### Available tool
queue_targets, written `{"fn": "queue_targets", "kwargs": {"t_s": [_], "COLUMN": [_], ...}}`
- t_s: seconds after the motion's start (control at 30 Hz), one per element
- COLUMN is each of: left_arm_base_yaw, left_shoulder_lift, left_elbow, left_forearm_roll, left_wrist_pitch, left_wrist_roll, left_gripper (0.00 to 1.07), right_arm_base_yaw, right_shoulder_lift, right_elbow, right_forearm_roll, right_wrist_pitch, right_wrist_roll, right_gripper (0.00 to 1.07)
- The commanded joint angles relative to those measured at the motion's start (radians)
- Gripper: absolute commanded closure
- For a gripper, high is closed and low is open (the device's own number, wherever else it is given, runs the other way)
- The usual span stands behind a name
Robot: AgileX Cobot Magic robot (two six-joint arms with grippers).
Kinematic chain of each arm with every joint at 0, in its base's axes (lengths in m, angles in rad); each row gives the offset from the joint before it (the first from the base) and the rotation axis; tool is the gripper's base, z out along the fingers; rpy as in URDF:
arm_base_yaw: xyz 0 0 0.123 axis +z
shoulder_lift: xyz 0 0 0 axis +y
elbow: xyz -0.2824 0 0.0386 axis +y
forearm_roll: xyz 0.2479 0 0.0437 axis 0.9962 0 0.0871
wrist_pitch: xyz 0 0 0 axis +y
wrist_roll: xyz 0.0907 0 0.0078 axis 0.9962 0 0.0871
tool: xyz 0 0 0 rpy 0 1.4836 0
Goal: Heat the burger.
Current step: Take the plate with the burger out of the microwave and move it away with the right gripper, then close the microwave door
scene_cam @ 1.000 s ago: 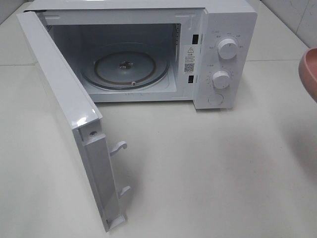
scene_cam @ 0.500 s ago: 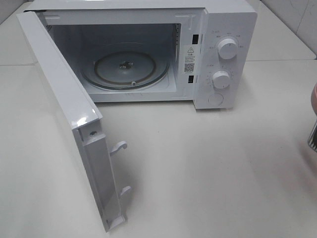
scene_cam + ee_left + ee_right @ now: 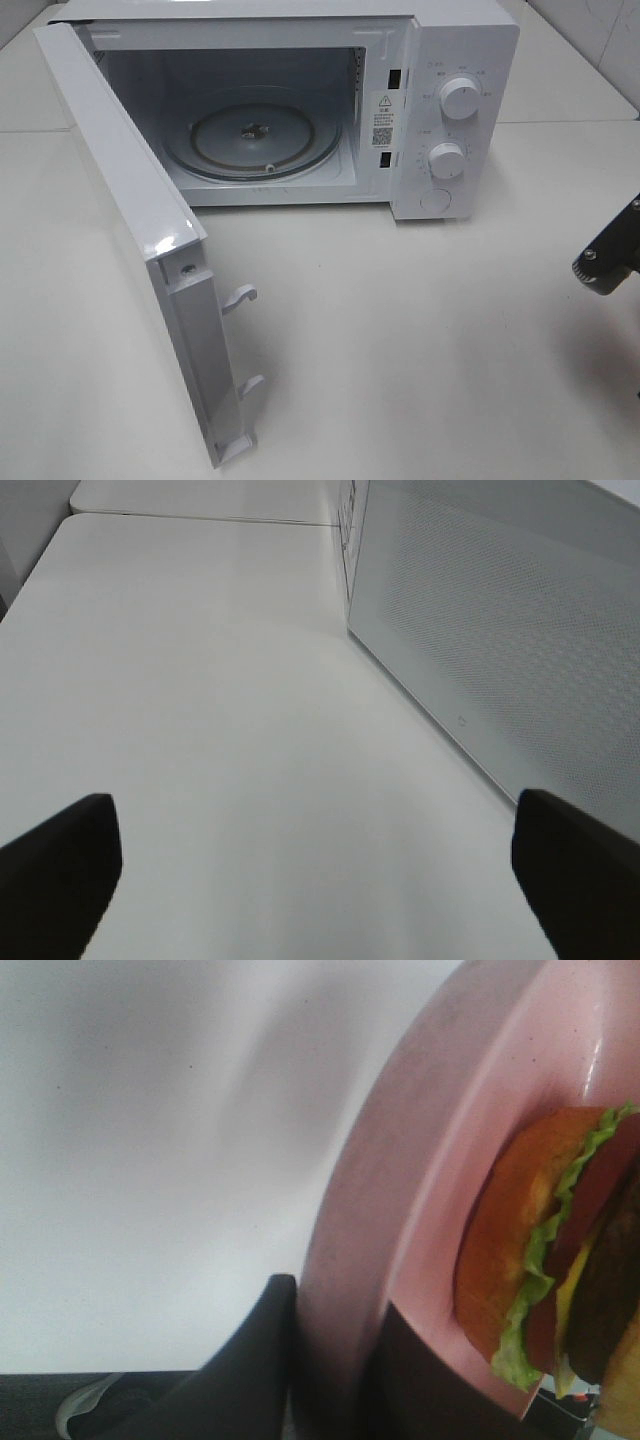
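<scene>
Bright, even overhead light, soft shadows on the table (image 3: 420, 340); close burger (image 3: 545, 1250) slightly blurred.

One microwave (image 3: 300, 100) (two knobs (image 3: 459, 97)), one burger (image 3: 560, 1260), one plate (image 3: 400, 1220)

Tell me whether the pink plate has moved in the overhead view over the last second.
Yes. It showed at the right edge, level with the microwave's lower knob; now it is out of that view, and only part of the right arm shows there, lower down.
</scene>
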Motion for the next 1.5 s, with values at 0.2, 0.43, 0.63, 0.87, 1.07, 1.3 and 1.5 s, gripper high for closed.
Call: {"fn": "queue_targets", "kwargs": {"t_s": [0.2,0.43,0.63,0.87,1.07,1.3,1.5], "left_arm_base_yaw": [0.002,0.002,0.002,0.002,0.002,0.002,0.002], "left_shoulder_lift": [-0.012,-0.012,-0.012,-0.012,-0.012,-0.012,-0.012], "left_elbow": [0.001,0.001,0.001,0.001,0.001,0.001,0.001], "left_forearm_roll": [-0.002,-0.002,-0.002,-0.002,-0.002,-0.002,-0.002], "left_wrist_pitch": [-0.008,-0.008,-0.008,-0.008,-0.008,-0.008,-0.008], "left_wrist_roll": [0.001,0.001,0.001,0.001,0.001,0.001,0.001], "left_gripper": [0.09,0.09,0.09,0.09,0.09,0.09,0.09], "right_arm_base_yaw": [-0.004,-0.038,-0.088,-0.146,-0.146,-0.145,-0.143], "right_shoulder_lift": [0.138,0.320,0.378,0.436,0.438,0.438,0.369], "right_elbow": [-0.006,-0.017,-0.025,-0.025,-0.025,-0.025,-0.025], "right_forearm_roll": [-0.070,-0.096,-0.130,-0.174,-0.170,-0.135,-0.063], "right_wrist_pitch": [0.045,-0.043,-0.097,-0.151,-0.178,-0.195,-0.229], "right_wrist_roll": [0.161,0.293,0.337,0.370,0.370,0.366,0.354], "right_gripper": [1.00,1.00,0.99,0.98,0.96,0.75,0.57]}}
